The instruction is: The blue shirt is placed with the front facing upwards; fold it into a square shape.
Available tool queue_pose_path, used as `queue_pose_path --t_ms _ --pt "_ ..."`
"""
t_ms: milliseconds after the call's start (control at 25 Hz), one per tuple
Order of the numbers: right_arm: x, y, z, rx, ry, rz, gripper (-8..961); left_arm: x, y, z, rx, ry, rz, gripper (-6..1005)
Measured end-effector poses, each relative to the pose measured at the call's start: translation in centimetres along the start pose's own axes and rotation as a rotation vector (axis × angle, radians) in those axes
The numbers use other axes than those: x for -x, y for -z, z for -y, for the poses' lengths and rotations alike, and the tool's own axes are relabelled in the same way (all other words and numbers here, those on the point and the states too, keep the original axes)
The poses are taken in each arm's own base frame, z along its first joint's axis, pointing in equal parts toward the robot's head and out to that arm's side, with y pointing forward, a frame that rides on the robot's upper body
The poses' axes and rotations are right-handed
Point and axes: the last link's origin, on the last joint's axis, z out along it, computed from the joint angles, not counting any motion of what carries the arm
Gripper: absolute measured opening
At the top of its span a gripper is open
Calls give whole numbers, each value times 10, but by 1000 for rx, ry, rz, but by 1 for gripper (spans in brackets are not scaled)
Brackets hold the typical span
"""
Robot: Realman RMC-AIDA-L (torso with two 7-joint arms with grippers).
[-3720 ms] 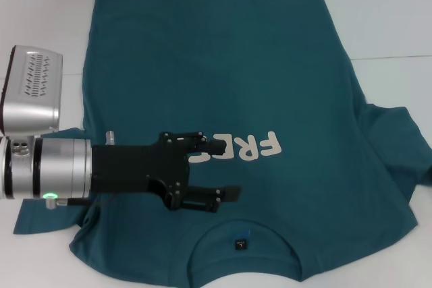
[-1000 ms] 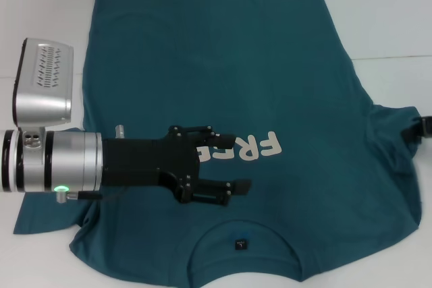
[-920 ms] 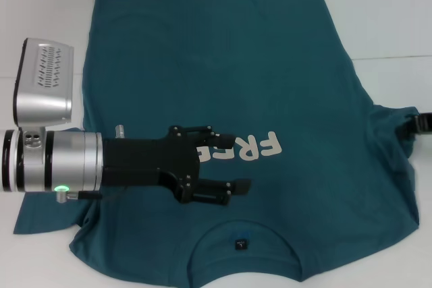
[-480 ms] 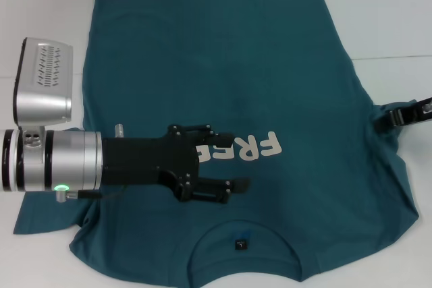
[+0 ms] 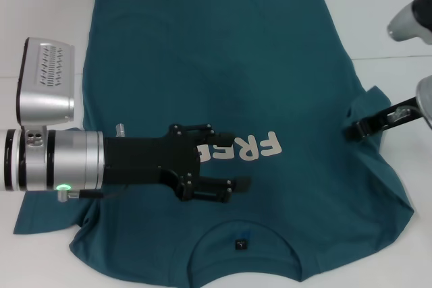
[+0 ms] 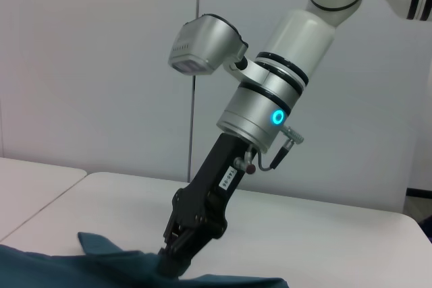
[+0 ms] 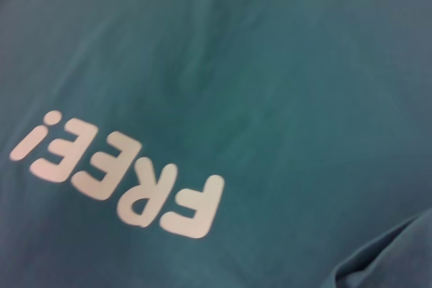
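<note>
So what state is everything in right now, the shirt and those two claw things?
blue shirt: front up, mostly flat; right sleeve lifted and drawn inward.
right gripper: shut on the right sleeve.
left gripper: open, over the chest lettering.
table: white, under the shirt.

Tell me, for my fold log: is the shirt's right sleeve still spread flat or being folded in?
Being folded in. The right gripper has pinched the sleeve of the blue shirt and lifted it inward over the body.
</note>
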Motion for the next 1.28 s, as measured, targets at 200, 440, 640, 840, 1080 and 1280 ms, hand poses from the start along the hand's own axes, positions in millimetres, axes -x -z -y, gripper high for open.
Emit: queue_pose_path --t_ms 200,440,640,840,1080,1280 --pt "1 -7 -12 10 42 -20 149 0 0 1 -9 -1 3 843" --pt "1 -15 -21 10 90 -39 156 1 -2 2 -17 -3 6 843" --pt "1 -16 -23 12 101 -44 163 1 -2 2 -16 -6 4 843" --pt "0 -18 -26 19 119 -46 169 1 -3 1 -15 -6 2 843" --pt "-1 -21 -30 31 132 -48 177 0 -4 2 -13 -9 3 843" --pt "-1 -23 -32 32 133 -45 184 -1 -5 2 -12 -10 3 843"
